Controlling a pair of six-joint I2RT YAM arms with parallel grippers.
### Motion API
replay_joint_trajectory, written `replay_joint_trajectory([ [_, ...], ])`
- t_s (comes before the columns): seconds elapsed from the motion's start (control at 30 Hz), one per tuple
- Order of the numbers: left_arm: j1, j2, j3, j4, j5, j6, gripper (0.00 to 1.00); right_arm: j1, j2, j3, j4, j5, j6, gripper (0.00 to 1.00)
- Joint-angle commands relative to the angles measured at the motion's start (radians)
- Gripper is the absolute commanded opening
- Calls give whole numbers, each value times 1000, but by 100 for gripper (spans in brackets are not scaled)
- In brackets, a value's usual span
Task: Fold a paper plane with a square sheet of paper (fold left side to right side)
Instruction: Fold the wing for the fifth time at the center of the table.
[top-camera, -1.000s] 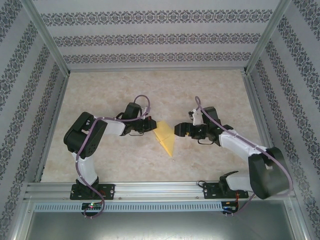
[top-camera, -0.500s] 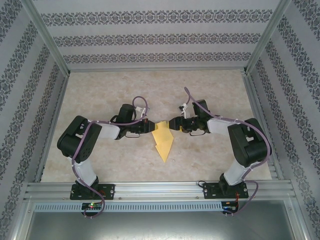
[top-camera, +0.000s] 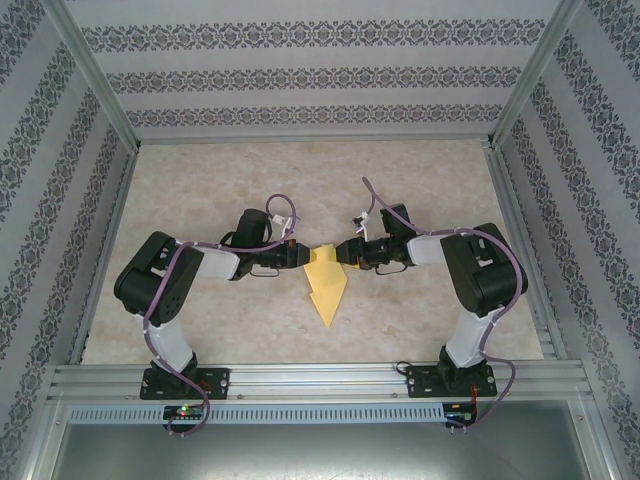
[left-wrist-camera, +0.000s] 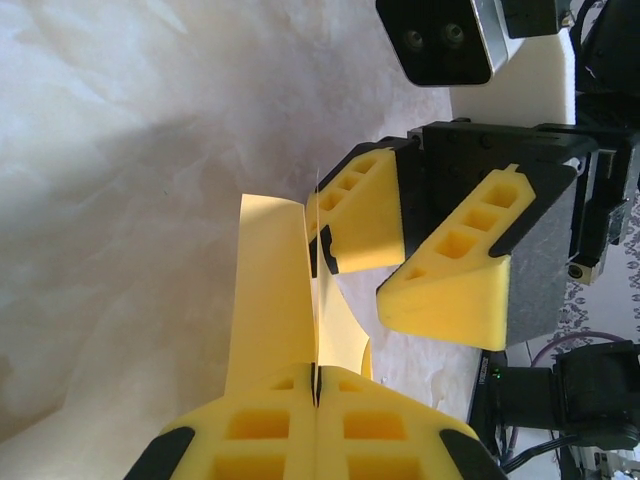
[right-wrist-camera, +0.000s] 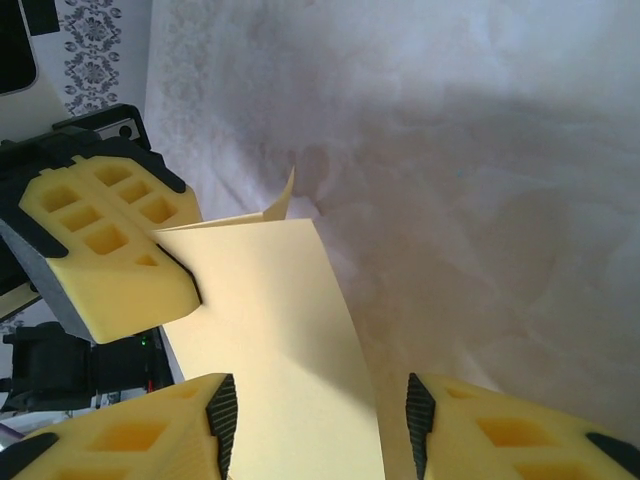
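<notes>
- Room lies all around both pairs of jaws: the pale marbled surface (top-camera: 420, 180) runs bare beyond them and out to either side.
- Edges of that surface are metal rails (top-camera: 320, 378) at the foot of the patterned walls (top-camera: 300, 75), all well apart from the jaws.
- The two arms meet nose to nose at mid-surface, their jaw tips near each other.
- The yellow folded paper (top-camera: 325, 285) sits between the two pairs of jaws. Its far end lies at their tips and its point runs off toward the arm bases, away from both.
- The left gripper (left-wrist-camera: 315, 372) has its jaws clenched flat together on a thin upright flap of the paper, with no gap visible between the pads.
- The right gripper (right-wrist-camera: 320, 400) has its jaws partly parted, one on each side of the paper's edge, and a flat panel of the sheet lies in the gap.
- In the left wrist view, one right finger (left-wrist-camera: 360, 215) touches the upright flap while the other stands clear of it.
</notes>
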Motion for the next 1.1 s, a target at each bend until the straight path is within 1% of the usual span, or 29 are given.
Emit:
replay_joint_trajectory([
  [0.0,13,-4,3,51,29,33,0,5,23,-16,76,-53,-4,45],
  [0.17,13,7,11,49,31,35,0,5,5,-34,85,-42,-9,32],
  [0.33,12,18,22,31,34,49,0,-4,-46,-67,73,32,-25,21],
  [0.43,12,28,29,22,37,58,0,-3,-69,-77,80,28,-23,14],
  [0.6,12,54,47,14,46,70,0,-3,-99,-78,41,38,-41,3],
  [0.63,12,58,53,8,45,71,3,-3,-100,-77,35,36,-43,0],
  [0.73,14,54,76,-48,17,101,37,-5,-114,-76,5,57,-45,0],
  [0.77,14,47,80,-72,-3,117,44,-4,-121,-75,-16,74,-47,0],
  [0.83,21,15,87,-133,-62,154,52,-6,-132,-65,-64,99,-55,0],
  [0.93,33,-66,85,-237,-187,203,67,-6,-151,-56,-116,132,-36,0],
  [0.97,34,-106,80,-277,-246,223,70,-6,-161,-58,-128,142,-21,0],
  [1.07,32,-258,31,-352,-374,250,77,-6,-195,-61,-147,169,36,0],
])
